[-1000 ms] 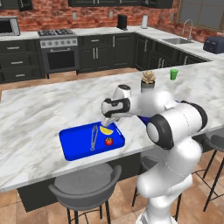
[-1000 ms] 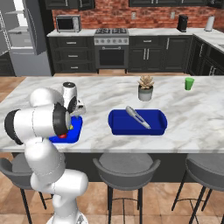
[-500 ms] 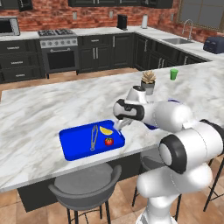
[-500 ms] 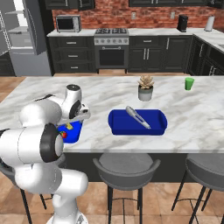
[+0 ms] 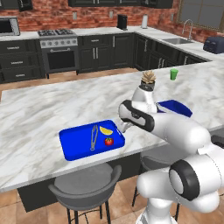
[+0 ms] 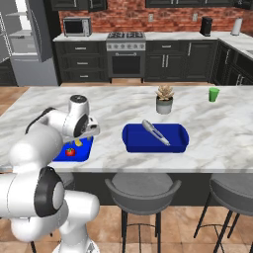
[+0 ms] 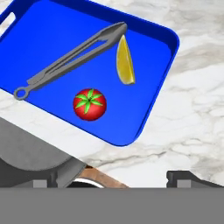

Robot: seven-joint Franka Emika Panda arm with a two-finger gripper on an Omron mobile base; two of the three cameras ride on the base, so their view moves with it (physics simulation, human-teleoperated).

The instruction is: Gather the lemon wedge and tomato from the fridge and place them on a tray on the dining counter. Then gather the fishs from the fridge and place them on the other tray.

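Marble runs the length of the dining counter [image 5: 52,105], with dark cabinets, a stove and a red brick wall behind it and grey stools [image 5: 85,192] tucked under its near edge. On that counter a blue tray [image 5: 74,144] sits close to the near edge, and in it lie the lemon wedge [image 7: 124,63] and the tomato [image 7: 89,104], apart from each other, the tomato nearer the tray's front rim. Grey tongs [image 7: 72,57] lie crosswise in the same tray, their tip just touching the wedge's point. Much of the tray floor away from the wedge and tomato is bare.

Beside this tray, further along the counter, sits a second blue tray [image 6: 133,141] carrying a long thin silver utensil [image 6: 155,132]; bare marble lies between the two trays. Behind the second tray stand a small potted plant [image 6: 164,99] and, further off, a green cup [image 6: 213,94]. A grey steel fridge [image 6: 29,44] stands at the far end of the kitchen.

Over the first tray's right end the arm bends low across the counter edge, hand hovering just above the rim. Its fingers [image 7: 188,177] are spread wide and hold nothing.
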